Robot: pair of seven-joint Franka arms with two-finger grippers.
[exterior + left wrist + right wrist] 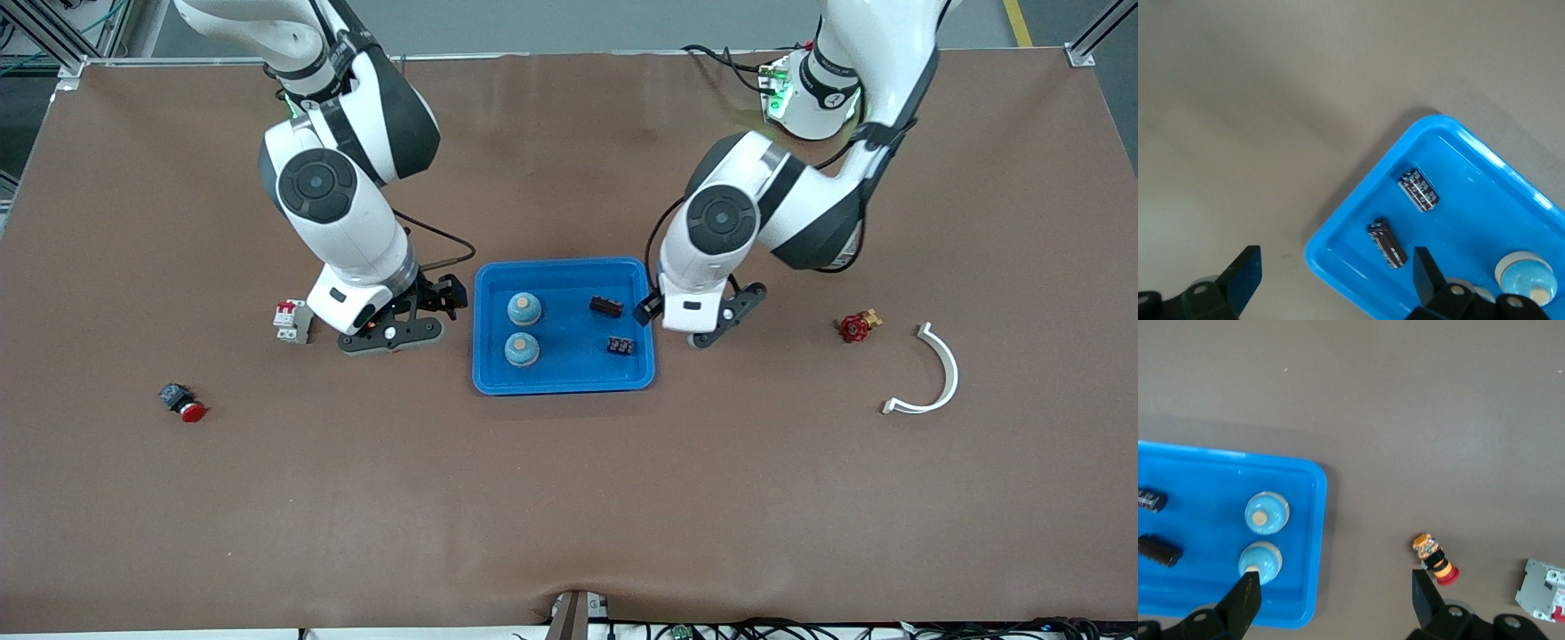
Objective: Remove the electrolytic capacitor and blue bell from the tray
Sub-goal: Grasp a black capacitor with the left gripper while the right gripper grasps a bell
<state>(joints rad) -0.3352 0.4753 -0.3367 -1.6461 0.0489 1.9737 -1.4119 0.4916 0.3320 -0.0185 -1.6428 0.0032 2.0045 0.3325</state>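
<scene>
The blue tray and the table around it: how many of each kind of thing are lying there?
In the tray:
Blue bells: 2
Electrolytic capacitors: 2
On the table:
Circuit breaker: 1
Red push button: 1
Red valve knob: 1
White curved piece: 1
Total: 8, plus the tray

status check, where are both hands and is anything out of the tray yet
Left hand open, beside the tray, holding nothing. Right hand open at tray's other end. Two capacitors and two blue bells all in tray. Nothing blocking.
</scene>
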